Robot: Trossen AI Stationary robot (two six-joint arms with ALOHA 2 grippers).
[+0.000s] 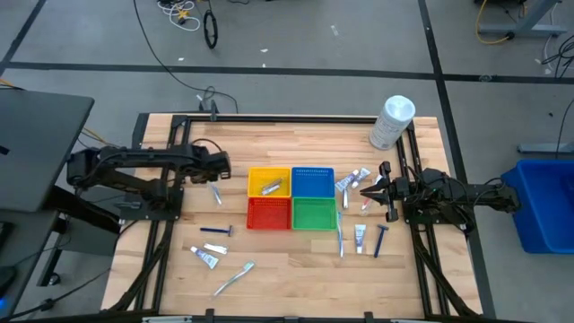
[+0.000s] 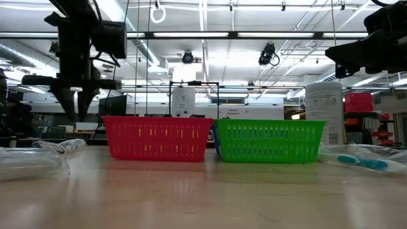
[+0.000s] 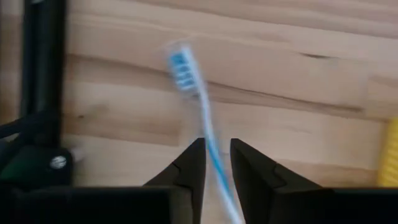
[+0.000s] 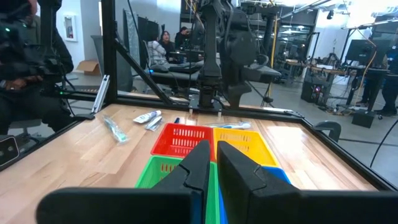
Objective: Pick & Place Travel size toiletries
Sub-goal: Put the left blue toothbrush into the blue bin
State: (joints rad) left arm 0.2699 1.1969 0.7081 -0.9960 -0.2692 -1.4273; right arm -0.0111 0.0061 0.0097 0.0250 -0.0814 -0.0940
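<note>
Near the table's (image 1: 269, 269) left edge, the left gripper (image 3: 216, 163) has its fingers a little apart, with a toothbrush (image 3: 194, 109) lying on the wood between them, not squeezed. By the right edge, the right gripper (image 1: 369, 188) hangs nearly closed and empty beside the tubes (image 1: 352, 179). Four baskets (image 1: 291, 197) sit mid-table.

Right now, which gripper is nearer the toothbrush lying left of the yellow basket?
Left. The left gripper hangs right over that toothbrush, fingers astride its handle. The right gripper is far across the baskets.
</note>
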